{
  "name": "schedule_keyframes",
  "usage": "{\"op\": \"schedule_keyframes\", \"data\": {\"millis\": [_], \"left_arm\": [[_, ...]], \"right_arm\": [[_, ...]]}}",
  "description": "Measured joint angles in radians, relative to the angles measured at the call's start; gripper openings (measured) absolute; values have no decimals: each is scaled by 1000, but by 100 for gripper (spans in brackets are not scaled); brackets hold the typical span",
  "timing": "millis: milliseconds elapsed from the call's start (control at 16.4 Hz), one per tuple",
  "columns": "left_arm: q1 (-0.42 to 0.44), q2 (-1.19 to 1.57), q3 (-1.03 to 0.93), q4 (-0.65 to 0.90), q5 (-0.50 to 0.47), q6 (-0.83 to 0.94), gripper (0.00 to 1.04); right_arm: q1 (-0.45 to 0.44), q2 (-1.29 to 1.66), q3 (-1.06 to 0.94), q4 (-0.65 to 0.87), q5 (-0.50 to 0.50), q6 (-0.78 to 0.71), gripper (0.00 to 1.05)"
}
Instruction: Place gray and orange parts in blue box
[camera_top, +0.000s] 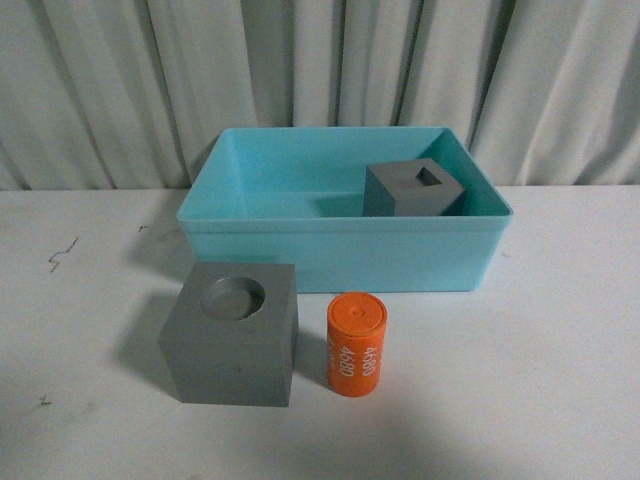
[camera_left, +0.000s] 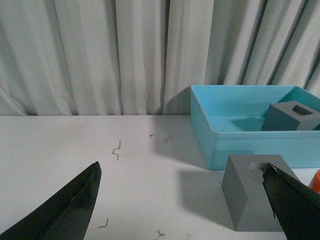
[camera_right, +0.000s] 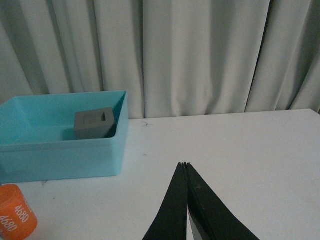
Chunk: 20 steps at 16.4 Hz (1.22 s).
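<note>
Clearly, the orange cylinder (camera_top: 356, 343) reads 4680 twice.

Gray cubes: two, the cube with a round dip (camera_top: 232, 345) in the lower left of the front view and the cube with a square hole (camera_top: 413, 190) in the upper right.
Orange cylinder (camera_top: 357, 345): one, lower centre, with white digits.
Blue box (camera_top: 340, 255): one, across the upper middle.
Cubes in the box: one.
Cubes on the counter (camera_top: 540, 380): one.
</note>
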Motion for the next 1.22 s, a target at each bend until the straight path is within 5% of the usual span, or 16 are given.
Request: {"op": "schedule_keyframes", "data": {"millis": [427,610,854,1220], "left_arm": [[0,0,0,0,0,0,98],[0,0,0,0,0,0,98],[0,0,0,0,0,0,98],[0,0,0,0,0,0,98]], "right_arm": [[0,-129,0,-124,0,0,2],[0,-351,2,-337,-1,0,2],[0,-349,1,-357,0,0,2],[0,-351,1,-356,0,-1,35]]}}
